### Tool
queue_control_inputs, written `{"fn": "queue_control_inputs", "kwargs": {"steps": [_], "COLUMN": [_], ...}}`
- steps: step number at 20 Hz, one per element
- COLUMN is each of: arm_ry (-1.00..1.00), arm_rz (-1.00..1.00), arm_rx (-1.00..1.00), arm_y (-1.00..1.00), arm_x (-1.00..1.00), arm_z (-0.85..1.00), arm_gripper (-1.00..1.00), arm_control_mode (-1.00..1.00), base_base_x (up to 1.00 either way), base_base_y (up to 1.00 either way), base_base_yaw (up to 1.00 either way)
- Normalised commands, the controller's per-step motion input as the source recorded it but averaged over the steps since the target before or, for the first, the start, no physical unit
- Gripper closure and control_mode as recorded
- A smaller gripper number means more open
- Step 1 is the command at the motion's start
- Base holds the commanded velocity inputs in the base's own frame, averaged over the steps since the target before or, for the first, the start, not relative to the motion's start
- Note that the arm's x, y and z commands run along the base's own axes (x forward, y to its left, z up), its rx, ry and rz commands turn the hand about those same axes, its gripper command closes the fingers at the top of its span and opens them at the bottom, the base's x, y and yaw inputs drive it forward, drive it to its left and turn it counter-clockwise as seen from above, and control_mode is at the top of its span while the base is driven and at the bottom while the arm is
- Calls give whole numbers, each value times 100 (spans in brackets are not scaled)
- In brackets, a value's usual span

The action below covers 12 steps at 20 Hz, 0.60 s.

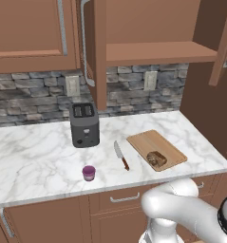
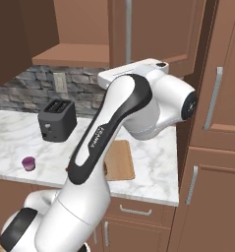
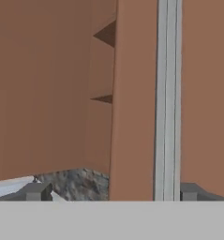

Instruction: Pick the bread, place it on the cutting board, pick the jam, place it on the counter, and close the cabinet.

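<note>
Bread (image 1: pixel 156 158) sits on the cutting board (image 1: pixel 144 141) at the bench's (image 1: pixel 34 152) 3 o'clock end; jam (image 1: pixel 89 172) stands on the marble near the front edge, 6 o'clock of the toaster (image 1: pixel 84 124). Cabinet (image 1: pixel 93 52) doors hang open. Jaws (image 3: pixel 111 192) spread wide, empty, straddling the door's silver handle (image 3: pixel 168 98).

In the centre of the frame the white arm (image 2: pixel 124 133) is seen covering part of the cutting board (image 2: pixel 120 161), while the jam (image 2: pixel 28 163) is placed on the counter (image 2: pixel 11 142) at lower left, near the dark toaster (image 2: pixel 57 119), below the open cabinet (image 2: pixel 84 34).
</note>
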Motion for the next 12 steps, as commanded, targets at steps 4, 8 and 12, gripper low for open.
{"fn": "queue_control_inputs", "kwargs": {"steps": [4, 8, 12], "arm_ry": [-2, 0, 0], "arm_rz": [0, 0, 0], "arm_rx": [3, 3, 2], "arm_y": [5, 6, 10], "arm_x": [9, 27, 30], "arm_z": [0, 0, 0], "arm_gripper": [-100, -100, -100], "arm_control_mode": [-100, -100, -100], "base_base_x": [0, 0, 0], "base_base_y": [0, 0, 0], "base_base_yaw": [0, 0, 0]}}
